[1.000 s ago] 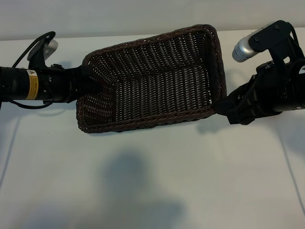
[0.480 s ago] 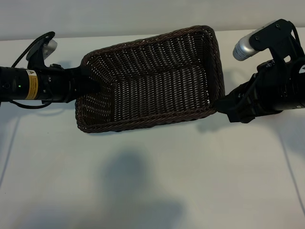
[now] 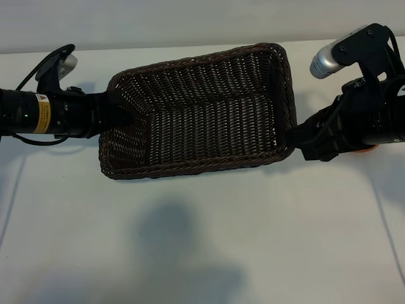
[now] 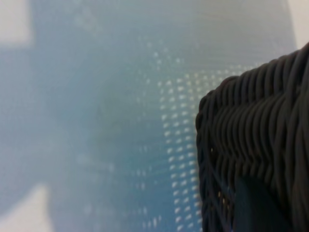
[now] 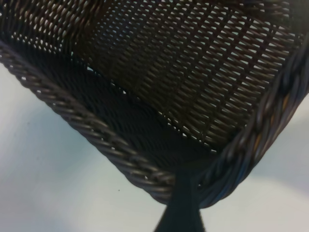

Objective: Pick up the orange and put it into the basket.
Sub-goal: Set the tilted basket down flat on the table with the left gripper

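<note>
Brown woven wicker basket (image 3: pixel 190 170) empty, job not started. Small round orange fruit (image 3: pixel 366 151) peeking out beneath right arm, outside basket, on white bench (image 3: pixel 253 240). Left tool (image 3: pixel 123 111) clamped on basket's rim; right tool (image 3: pixel 297 142) wide apart at far corner.

A yellow warning label (image 3: pixel 42 113) sits on the left arm (image 3: pixel 63 114), over the bench's left edge. It shows a small triangle sign above lines of print too small to read. No other text is legible.
</note>
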You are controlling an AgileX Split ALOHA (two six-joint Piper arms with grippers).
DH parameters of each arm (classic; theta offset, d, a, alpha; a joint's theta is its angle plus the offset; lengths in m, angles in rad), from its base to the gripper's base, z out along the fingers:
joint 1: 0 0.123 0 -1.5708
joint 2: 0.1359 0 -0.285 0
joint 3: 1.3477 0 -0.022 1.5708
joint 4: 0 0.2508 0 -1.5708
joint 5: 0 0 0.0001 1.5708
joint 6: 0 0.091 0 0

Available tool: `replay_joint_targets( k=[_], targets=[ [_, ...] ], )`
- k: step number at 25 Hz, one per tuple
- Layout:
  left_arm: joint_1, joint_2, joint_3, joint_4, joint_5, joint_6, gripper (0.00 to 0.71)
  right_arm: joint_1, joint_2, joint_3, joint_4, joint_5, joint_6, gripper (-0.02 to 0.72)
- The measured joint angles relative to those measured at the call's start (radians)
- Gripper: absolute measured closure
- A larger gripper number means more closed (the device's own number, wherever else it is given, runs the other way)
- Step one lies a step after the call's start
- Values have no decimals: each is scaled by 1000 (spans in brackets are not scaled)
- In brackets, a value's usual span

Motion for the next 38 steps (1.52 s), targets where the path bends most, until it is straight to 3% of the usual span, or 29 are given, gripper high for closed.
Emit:
replay_joint_targets(
  k=[11, 17, 28, 38],
  targets=[
    [0, 0, 0, 0, -21, 0, 540, 0, 0, 0, 0, 2, 0, 109],
    [0, 0, 0, 0, -27, 0, 399, 0, 0, 0, 0, 4, -1, 109],
    [0, 0, 0, -13, -43, 0, 362, 0, 0, 0, -2, 7, 0, 109],
    [2, -4, 0, -23, -64, 0, 205, 0, 0, 0, -2, 8, -1, 109]
  ],
)
